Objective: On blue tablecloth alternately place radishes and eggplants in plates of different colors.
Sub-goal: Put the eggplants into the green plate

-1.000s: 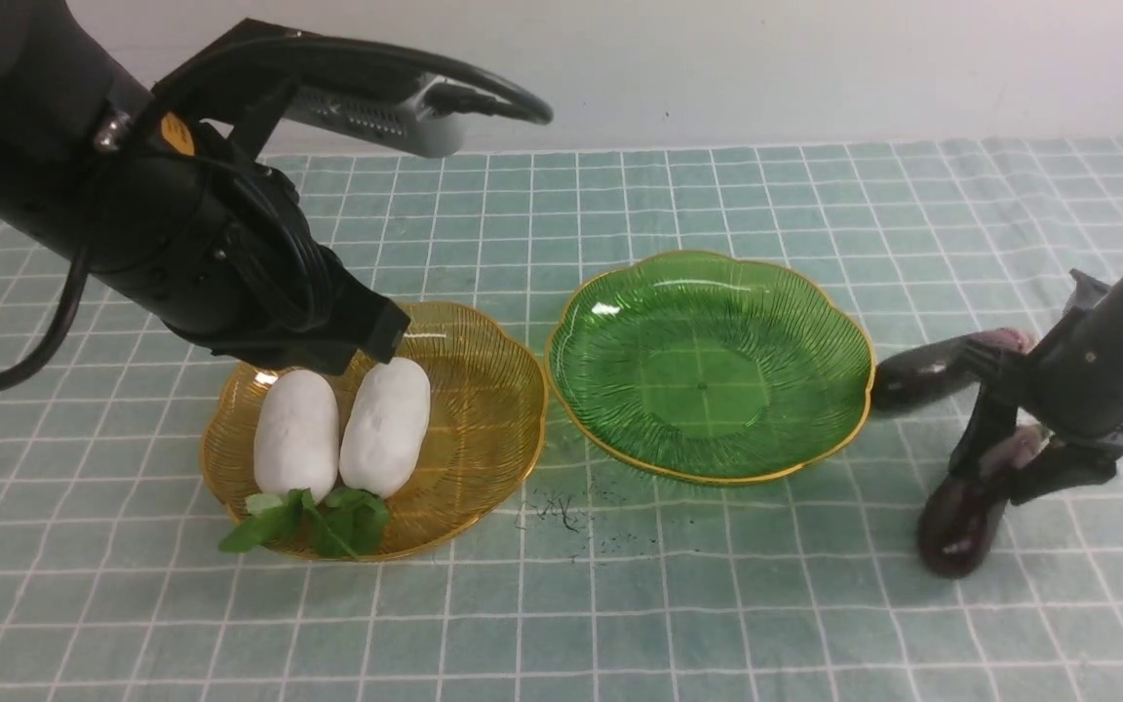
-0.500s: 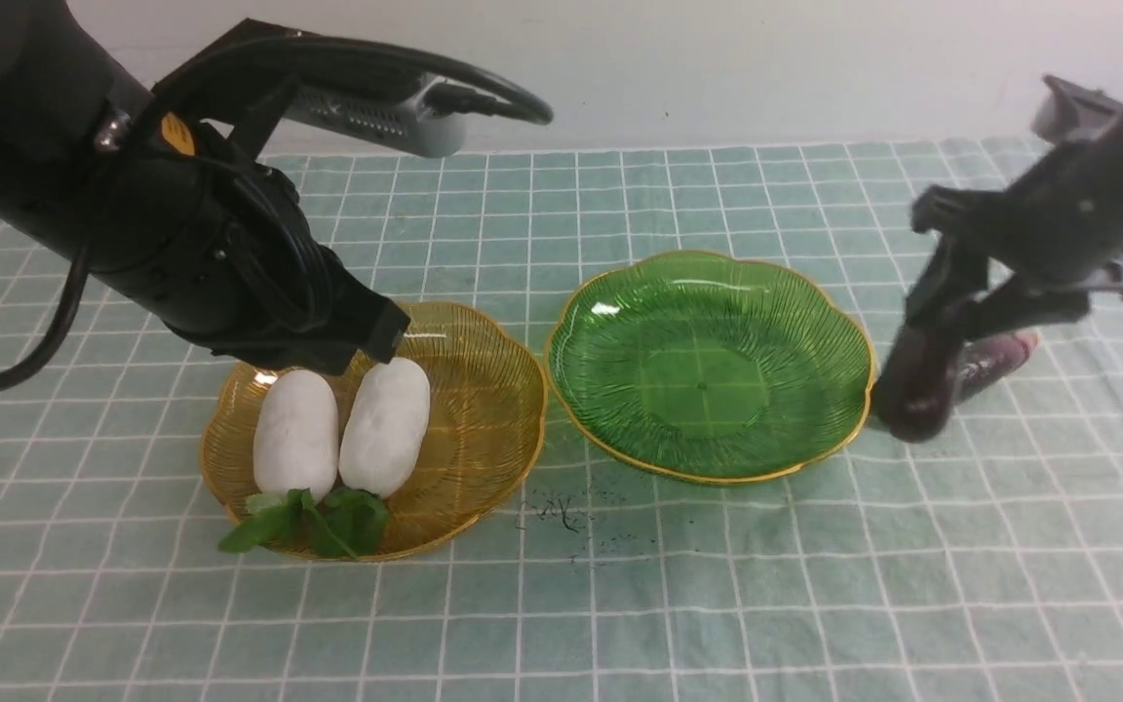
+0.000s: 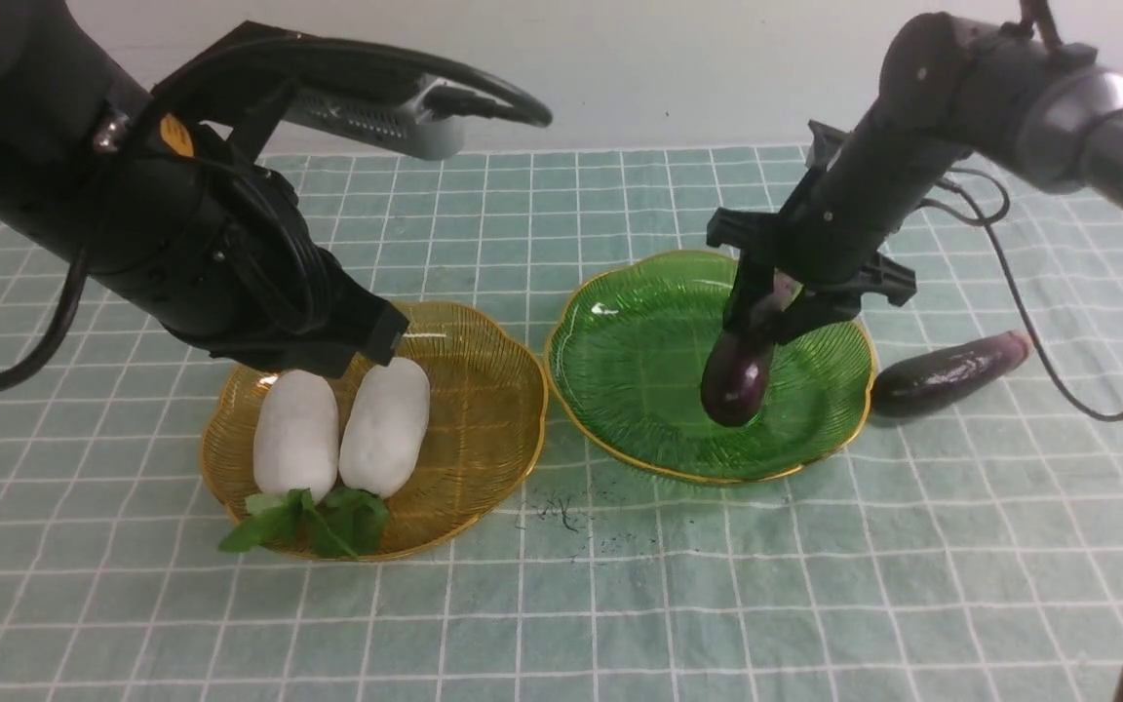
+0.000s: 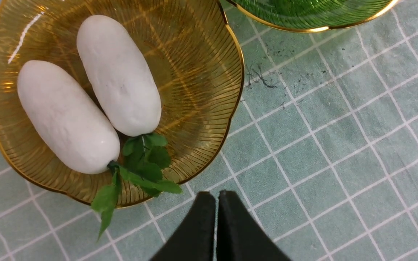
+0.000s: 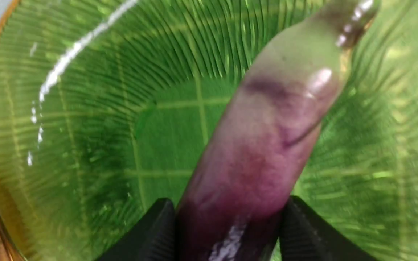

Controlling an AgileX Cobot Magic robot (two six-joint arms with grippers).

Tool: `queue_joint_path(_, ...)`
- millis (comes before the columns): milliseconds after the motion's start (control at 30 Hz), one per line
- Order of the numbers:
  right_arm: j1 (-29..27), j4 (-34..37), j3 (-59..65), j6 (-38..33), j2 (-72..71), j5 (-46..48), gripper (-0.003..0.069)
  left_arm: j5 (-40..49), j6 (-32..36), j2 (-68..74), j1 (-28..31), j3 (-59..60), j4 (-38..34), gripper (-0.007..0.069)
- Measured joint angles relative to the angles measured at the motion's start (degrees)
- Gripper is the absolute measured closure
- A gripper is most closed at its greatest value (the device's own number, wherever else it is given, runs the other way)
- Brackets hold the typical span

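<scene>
Amber plate (image 3: 484, 390) held both radishes (image 3: 296, 434), with the left end effector (image 4: 216, 217) pressed together nearby. Over the green plate (image 3: 639, 390), the right end effector (image 3: 774, 307) pinched a steeply hanging eggplant (image 3: 739, 380). Released thus, it could topple over the rim toward the second eggplant (image 3: 947, 375) outside.

Bare cloth (image 3: 620, 604) lies open at the green plate's (image 3: 639, 322) six o'clock. At three o'clock an eggplant (image 3: 947, 373) lies just beside its rim; at nine the yellow plate (image 3: 484, 390), holding two radishes (image 3: 296, 434), sits close.

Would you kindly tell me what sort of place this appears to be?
Likely a robot lab bench: two arms over a blue tablecloth, a bare wall, radishes in an amber plate.
</scene>
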Motion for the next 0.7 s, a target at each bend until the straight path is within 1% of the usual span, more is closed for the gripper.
queue_joint_path(67,0.1,0.7,-1.1,0.3,0.6,0.1,0.0263,0.1,0.0,0.0,0.0,0.0,0.0,0.0632)
queue_joint_path(100,0.1,1.1,-2.0,0.3,0.9,0.1,0.0211,0.1,0.0,0.0,0.0,0.0,0.0,0.0632)
queue_joint_path(133,0.2,1.4,-2.5,0.3,1.0,0.2,0.0180,0.1,0.0,0.0,0.0,0.0,0.0,0.0632)
queue_joint_path(167,0.2,1.9,-3.2,0.3,1.0,0.3,0.0133,0.1,0.0,0.0,0.0,0.0,0.0,0.0632)
queue_joint_path(233,0.2,2.4,-4.0,0.2,1.0,0.3,0.0067,0.1,0.0,0.0,0.0,0.0,0.0,0.0632)
queue_joint_path(267,0.2,2.5,-4.1,0.2,1.0,0.3,0.0062,0.1,0.0,0.0,0.0,0.0,0.0,0.0632)
queue_joint_path(300,0.2,2.5,-4.5,-0.6,1.0,0.4,0.0033,0.1,0.0,0.0,0.0,0.0,0.0,0.0632)
queue_joint_path(400,-0.1,2.4,-4.6,-2.2,0.1,0.6,0.0029,0.1,0.0,0.0,0.0,0.0,0.0,0.0632)
queue_joint_path(433,-0.4,2.0,-4.6,-2.6,-0.8,0.8,0.0046,0.1,0.0,0.0,0.0,0.0,0.0,0.0632)
queue_joint_path(467,-0.9,1.4,-4.6,-2.8,-2.0,1.0,0.0078,0.1,0.0,0.0,0.0,0.0,0.0,0.0632)
queue_joint_path(500,-1.5,0.2,-4.6,-2.9,-3.5,1.1,0.0125,0.1,0.0,0.0,0.0,0.0,0.0,0.0632)
queue_joint_path(567,-3.7,-2.1,-4.0,-3.0,-7.5,1.1,0.0264,0.1,0.0,0.0,0.0,0.0,0.0,0.0632)
queue_joint_path(633,-7.1,-3.6,-1.1,-3.3,-13.2,1.0,0.0473,0.1,0.0,0.0,0.0,0.0,0.0,0.0632)
queue_joint_path(667,-7.5,-3.7,-0.8,-3.3,-13.2,1.0,0.0491,0.1,0.0,0.0,0.0,0.0,0.0,0.0632)
queue_joint_path(700,-10.7,-4.0,2.8,-3.4,-17.3,1.0,0.0592,0.1,0.0,0.0,0.0,0.0,0.0,0.0632)
